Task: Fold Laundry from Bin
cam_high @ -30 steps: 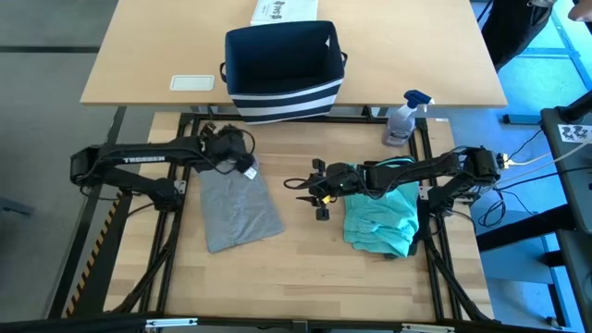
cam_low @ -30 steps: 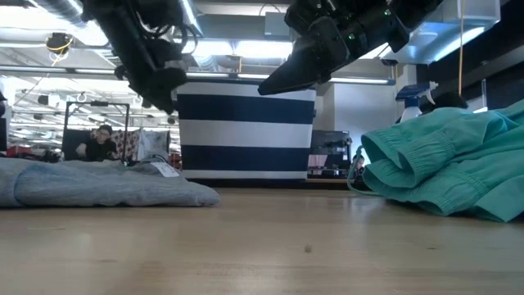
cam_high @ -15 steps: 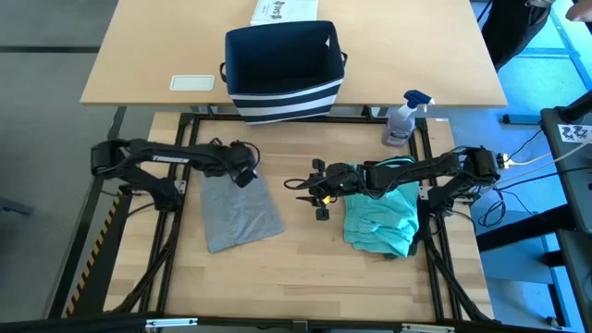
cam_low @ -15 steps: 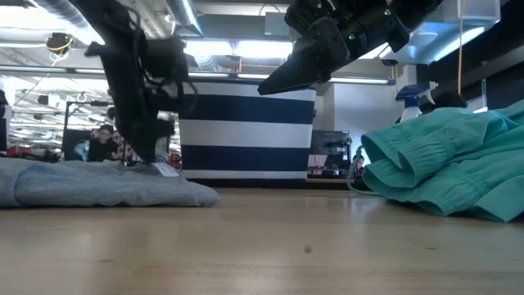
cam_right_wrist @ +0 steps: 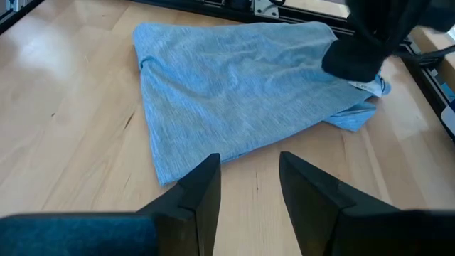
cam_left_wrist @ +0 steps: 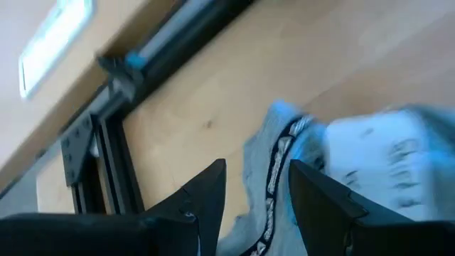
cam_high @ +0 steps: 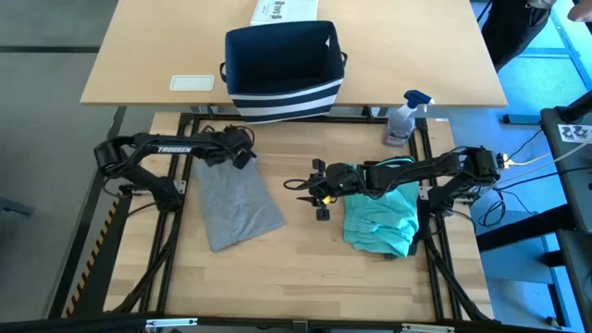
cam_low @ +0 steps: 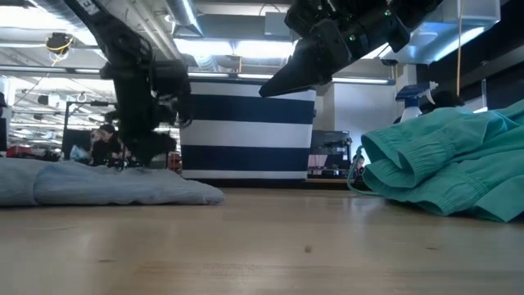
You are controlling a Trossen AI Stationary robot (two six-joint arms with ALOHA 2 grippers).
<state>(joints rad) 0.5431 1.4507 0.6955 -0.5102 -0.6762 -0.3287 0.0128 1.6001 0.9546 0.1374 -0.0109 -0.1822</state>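
A grey T-shirt (cam_high: 239,205) lies flat on the left half of the table, its collar and white label (cam_left_wrist: 284,153) at its far right corner. My left gripper (cam_high: 243,159) is low over that corner. It is open and slants down, with one finger on each side of the collar edge (cam_left_wrist: 271,186). My right gripper (cam_high: 307,190) hangs open above the bare table middle. A crumpled teal piece (cam_high: 381,220) lies to its right. The navy striped bin (cam_high: 282,67) stands beyond the table's far edge. My left gripper comes at the T-shirt's collar edge (cam_left_wrist: 271,186) slanting down from the table's left, fingers apart on either side of it. The low view shows its tips (cam_low: 133,162) at the level of the cloth. Whether they touch it I cannot tell.
A spray bottle (cam_high: 405,116) stands at the far right corner. A white printed box (cam_high: 282,11) and a white card (cam_high: 192,82) lie on the far tabletop beside the bin. The near third of the table (cam_high: 296,277) is bare wood. A person (cam_low: 102,141) shows in the room behind.
My left gripper has come down from well above the table to the T-shirt's far right corner, tipping further downward. My right arm has kept still.
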